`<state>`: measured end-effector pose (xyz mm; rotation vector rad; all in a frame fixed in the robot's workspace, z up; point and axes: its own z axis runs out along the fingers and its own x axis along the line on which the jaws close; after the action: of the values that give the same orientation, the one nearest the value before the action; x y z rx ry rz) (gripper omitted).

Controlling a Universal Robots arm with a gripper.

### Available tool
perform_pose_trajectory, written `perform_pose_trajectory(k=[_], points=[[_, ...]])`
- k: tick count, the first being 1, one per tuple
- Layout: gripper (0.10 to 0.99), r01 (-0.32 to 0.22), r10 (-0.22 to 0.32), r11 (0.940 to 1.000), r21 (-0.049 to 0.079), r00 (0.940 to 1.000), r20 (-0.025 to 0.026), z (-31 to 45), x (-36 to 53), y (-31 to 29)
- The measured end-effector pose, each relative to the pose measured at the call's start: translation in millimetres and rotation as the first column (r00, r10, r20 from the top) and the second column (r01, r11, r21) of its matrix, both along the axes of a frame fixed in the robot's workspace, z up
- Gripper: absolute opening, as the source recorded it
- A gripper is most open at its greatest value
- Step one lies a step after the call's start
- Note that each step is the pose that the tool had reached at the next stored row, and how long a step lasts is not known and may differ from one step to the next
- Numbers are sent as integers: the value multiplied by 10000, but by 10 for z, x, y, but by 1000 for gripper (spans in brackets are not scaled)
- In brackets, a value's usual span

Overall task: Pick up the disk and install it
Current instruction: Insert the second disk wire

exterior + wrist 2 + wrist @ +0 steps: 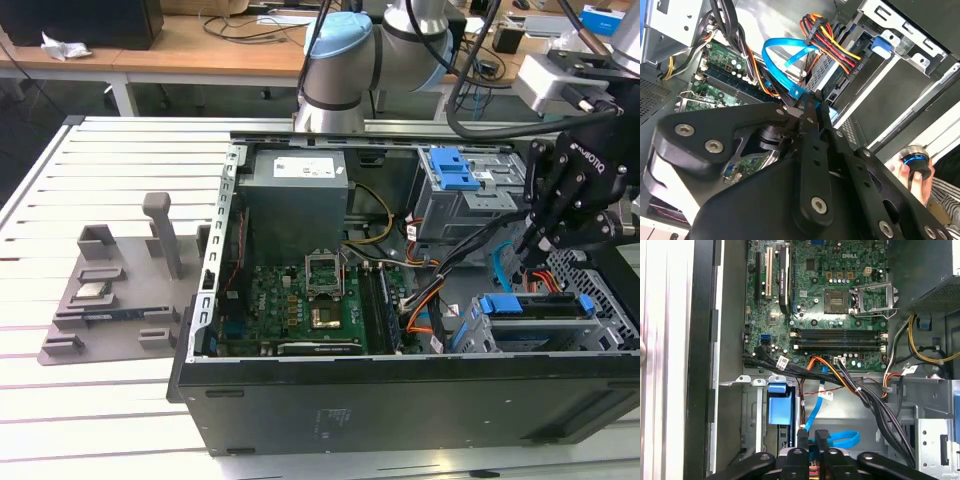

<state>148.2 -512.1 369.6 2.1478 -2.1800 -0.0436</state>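
Note:
The disk lies in the lower drive bay at the exterior view's right end of the open computer case, its blue bracket on top. In the second wrist view the disk has a red, yellow and black power plug in its end. The first wrist view shows the blue bracket in the bay. My gripper hangs just above that bay. Its jaws are slightly open, and the blue plug of a blue data cable sits at the fingertips. The same cable loops beside the gripper.
A grey cage with a blue latch stands behind the bay. The motherboard and the power supply take up the case's left half. A grey fixture tray holding a small chip lies outside the case. A hand holds a round knob.

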Motion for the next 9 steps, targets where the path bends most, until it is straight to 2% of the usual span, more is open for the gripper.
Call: perform_pose_trajectory(k=[2,4,6,9], points=[[161,-3,3,10000,0,10000,0,0,0,0],[161,-3,3,10000,-3,10000,-1,-1,0,-30],[161,-3,3,10000,-32,10000,0,-20,0,-141],[161,-3,3,10000,-31,10000,0,-81,14,-194]])
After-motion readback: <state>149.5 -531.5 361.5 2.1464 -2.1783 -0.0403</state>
